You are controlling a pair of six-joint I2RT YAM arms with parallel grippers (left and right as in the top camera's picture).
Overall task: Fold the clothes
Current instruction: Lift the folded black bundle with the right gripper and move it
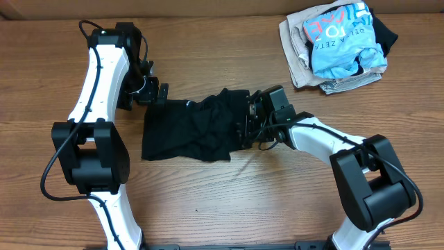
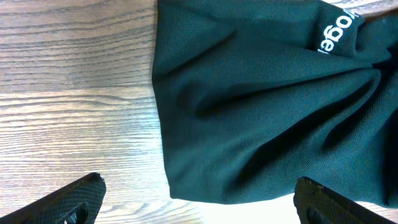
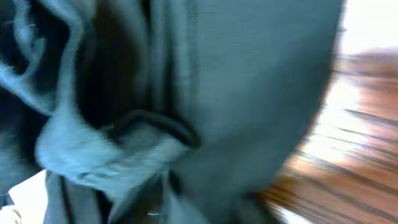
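The black shirt lies bunched and partly folded on the wooden table, at mid-table. In the left wrist view the shirt fills the right side, with white lettering at its top edge. My left gripper is open and empty at the shirt's far left corner; its fingers hover well above the shirt's edge. My right gripper is at the shirt's right end, where the fabric is gathered up around it. The right wrist view is blurred and filled with close dark fabric; the fingers are hidden, and the gripper is still closing on the shirt.
A pile of other clothes, light blue with red lettering over beige and black, sits at the far right of the table. Bare wood table lies in front of the shirt, between the two arm bases.
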